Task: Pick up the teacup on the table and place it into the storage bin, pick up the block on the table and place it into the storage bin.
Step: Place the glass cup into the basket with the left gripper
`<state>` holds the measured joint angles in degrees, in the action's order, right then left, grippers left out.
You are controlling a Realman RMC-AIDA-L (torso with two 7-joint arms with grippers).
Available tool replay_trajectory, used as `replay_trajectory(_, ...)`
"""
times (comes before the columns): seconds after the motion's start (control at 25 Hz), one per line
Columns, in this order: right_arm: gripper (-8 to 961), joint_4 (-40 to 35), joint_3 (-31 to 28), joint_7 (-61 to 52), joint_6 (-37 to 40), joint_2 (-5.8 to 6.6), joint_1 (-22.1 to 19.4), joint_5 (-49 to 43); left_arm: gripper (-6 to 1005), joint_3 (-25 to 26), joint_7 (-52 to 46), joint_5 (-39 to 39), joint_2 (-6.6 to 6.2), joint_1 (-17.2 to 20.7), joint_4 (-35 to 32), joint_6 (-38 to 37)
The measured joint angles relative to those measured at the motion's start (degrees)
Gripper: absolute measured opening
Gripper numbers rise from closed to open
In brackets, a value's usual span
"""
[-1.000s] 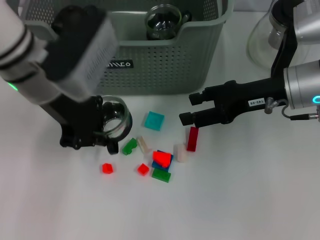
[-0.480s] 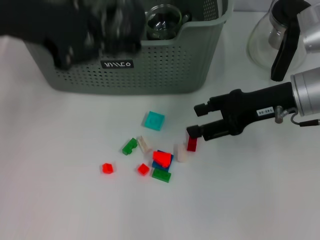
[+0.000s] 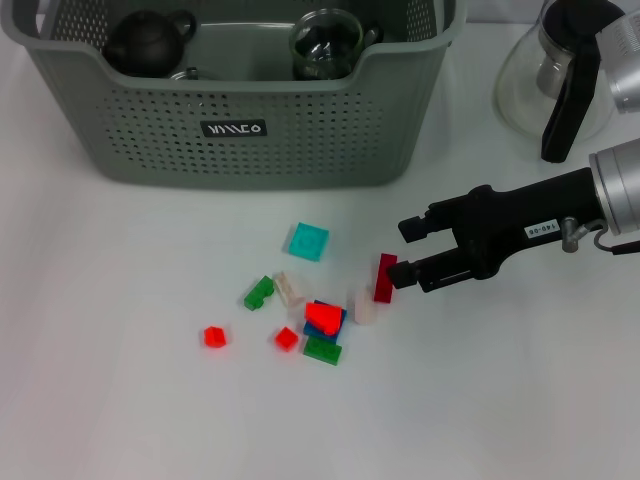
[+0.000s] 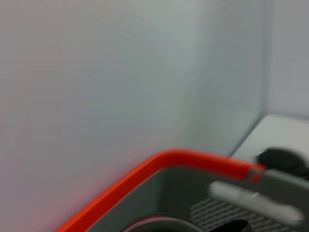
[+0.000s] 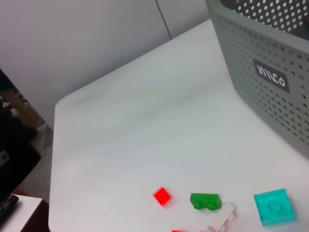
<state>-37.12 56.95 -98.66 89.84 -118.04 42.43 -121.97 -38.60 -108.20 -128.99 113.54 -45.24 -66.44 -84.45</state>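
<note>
Grey-green and perforated, the storage bin [image 3: 240,120] stands on the white counter [image 3: 120,400] well beyond the right hand [image 3: 408,249], its small black label [image 3: 233,128] on the dipped front wall facing the scattered blocks. Inside it a clear glass teacup [image 3: 326,42] sits near the middle and a dark round teapot [image 3: 148,38] lies toward the far-left corner. The right hand reaches in low over the counter from the robot's right, its two black fingers [image 3: 412,228] parted a moderate way and holding nothing; the lower finger's tip overlaps in view the edge of the dark red block [image 3: 385,277], which stands upright at the near edge of the cluster, though contact cannot be told. Just past that block from the hand stands a pale translucent block [image 3: 362,305], then a bright red block [image 3: 322,317] resting on a blue block [image 3: 330,322], with a flat green block [image 3: 322,350] below them. Farther from the hand lie a teal square block [image 3: 308,241], a whitish block [image 3: 288,288], a green two-stud block [image 3: 259,292], and two small red blocks [image 3: 287,339] [image 3: 214,336]. Behind the right arm a glass jug [image 3: 545,75] with a black handle stands on the counter. The left hand is not seen; its wrist view shows the storage bin with things in it against a pale wall.
</note>
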Motion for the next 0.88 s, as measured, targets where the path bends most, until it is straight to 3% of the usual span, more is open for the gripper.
replay_trajectory(0.08, 791, 0.0, 0.0, -0.03, 0.25, 0.0, 0.03, -0.11, 79, -4.64, -7.04, -6.02, -0.15, -2.07, 2.78, 6.83)
replay_trajectory(0.4, 790, 0.19, 0.0, 0.22, 0.26, -0.23, -0.46, -0.62, 89, -9.36, -14.49, -17.25, -0.19, -9.63, 16.04, 16.52)
replay_trajectory(0.88, 791, 0.59, 0.24, 0.4, 0.21, -0.44, -0.67, -0.81, 104, -13.28, -16.4, -19.63, 1.95, -10.37, 16.87, 18.87)
